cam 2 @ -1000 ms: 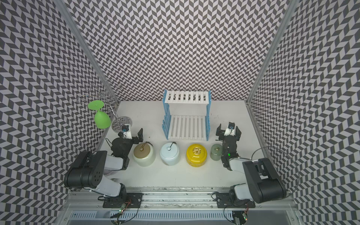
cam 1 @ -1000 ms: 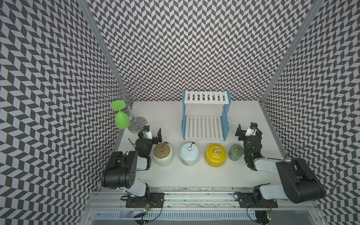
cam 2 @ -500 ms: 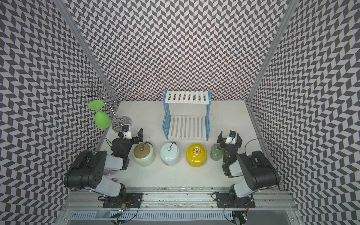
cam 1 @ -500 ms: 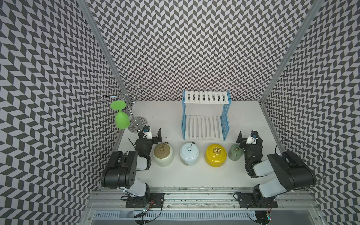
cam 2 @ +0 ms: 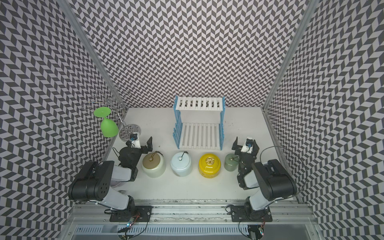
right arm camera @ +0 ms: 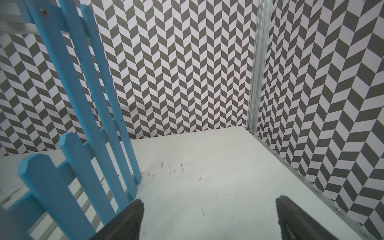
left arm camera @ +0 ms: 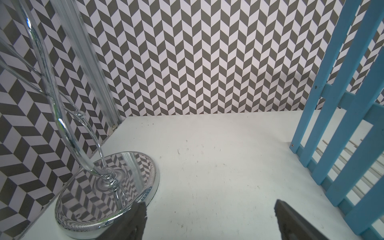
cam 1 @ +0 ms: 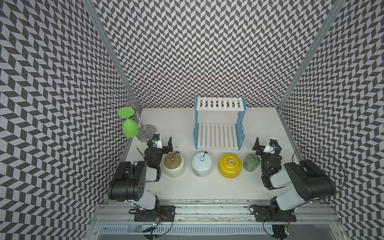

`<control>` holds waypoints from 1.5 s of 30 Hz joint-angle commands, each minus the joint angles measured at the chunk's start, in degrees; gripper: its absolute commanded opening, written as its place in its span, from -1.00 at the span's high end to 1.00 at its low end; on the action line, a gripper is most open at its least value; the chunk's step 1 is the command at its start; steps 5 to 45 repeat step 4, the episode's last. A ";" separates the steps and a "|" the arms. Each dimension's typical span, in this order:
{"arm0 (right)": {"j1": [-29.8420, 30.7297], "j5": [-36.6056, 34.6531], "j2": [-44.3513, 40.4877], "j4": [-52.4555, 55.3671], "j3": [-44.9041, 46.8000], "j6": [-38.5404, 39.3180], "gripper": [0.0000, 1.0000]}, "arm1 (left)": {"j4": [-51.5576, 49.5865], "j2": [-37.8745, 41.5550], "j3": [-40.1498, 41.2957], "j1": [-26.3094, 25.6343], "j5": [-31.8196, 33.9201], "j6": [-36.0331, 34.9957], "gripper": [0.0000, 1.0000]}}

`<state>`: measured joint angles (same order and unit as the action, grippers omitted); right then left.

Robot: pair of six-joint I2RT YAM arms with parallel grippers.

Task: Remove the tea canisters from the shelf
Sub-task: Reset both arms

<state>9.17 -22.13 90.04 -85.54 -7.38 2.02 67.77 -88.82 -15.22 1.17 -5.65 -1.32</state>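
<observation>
The four tea canisters stand in a row on the white table in front of the shelf: cream with a tan lid, pale blue, glossy yellow and small sage-green. Both slatted tiers of the shelf are bare. My left gripper is open beside the cream canister, over bare table. My right gripper is open just right of the sage-green canister. Neither wrist view shows a canister. Each shows a blue picket side of the shelf.
A chrome wire glass stand with a mirrored base stands at the back left, close to my left gripper. A green goblet hangs upside down from it. Patterned walls close in three sides.
The right arm has folded back toward its base, and its gripper has shifted a little beside the sage-green canister. The left arm and the canisters have not moved.
</observation>
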 commanded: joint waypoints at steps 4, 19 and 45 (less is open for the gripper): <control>-0.37 0.82 -1.35 -2.97 0.62 0.36 -0.99 | 2.66 0.12 0.55 0.88 -2.08 1.16 -1.00; -0.37 0.82 -1.35 -2.97 0.62 0.36 -0.99 | 2.66 0.12 0.55 0.88 -2.08 1.16 -1.00; -0.37 0.82 -1.35 -2.97 0.62 0.36 -0.99 | 2.66 0.12 0.55 0.88 -2.08 1.16 -1.00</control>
